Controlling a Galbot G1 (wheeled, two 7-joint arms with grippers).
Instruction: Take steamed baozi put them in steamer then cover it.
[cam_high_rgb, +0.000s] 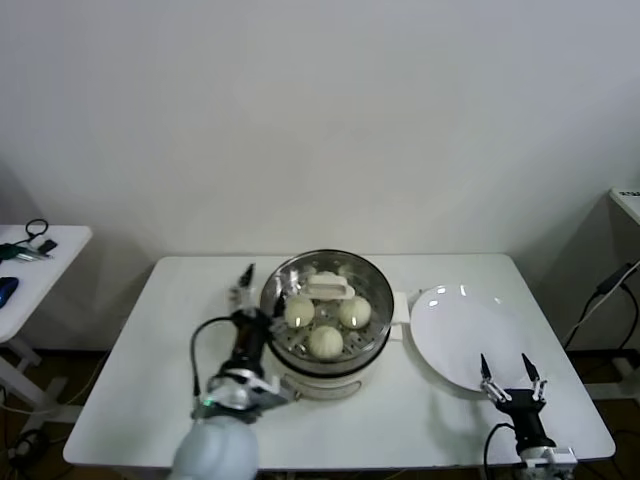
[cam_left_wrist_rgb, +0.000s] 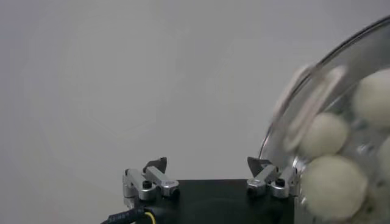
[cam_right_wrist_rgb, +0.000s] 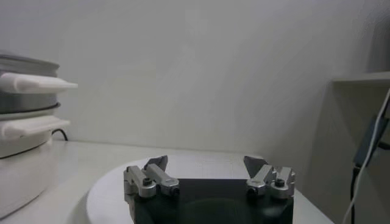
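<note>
The steamer (cam_high_rgb: 325, 320) stands in the middle of the white table (cam_high_rgb: 130, 400) and blocks the way across it. The glass cover (cam_high_rgb: 328, 300) closes its top, so nothing can reach the baozi (cam_high_rgb: 325, 341) from above. The left gripper (cam_high_rgb: 258, 290), jaws wide, is just beside the steamer's left wall, with bare table further left. The white plate (cam_high_rgb: 455, 335) lies near the steamer's right handle. The right gripper (cam_high_rgb: 510, 375), jaws apart, stands over the plate's near rim.
</note>
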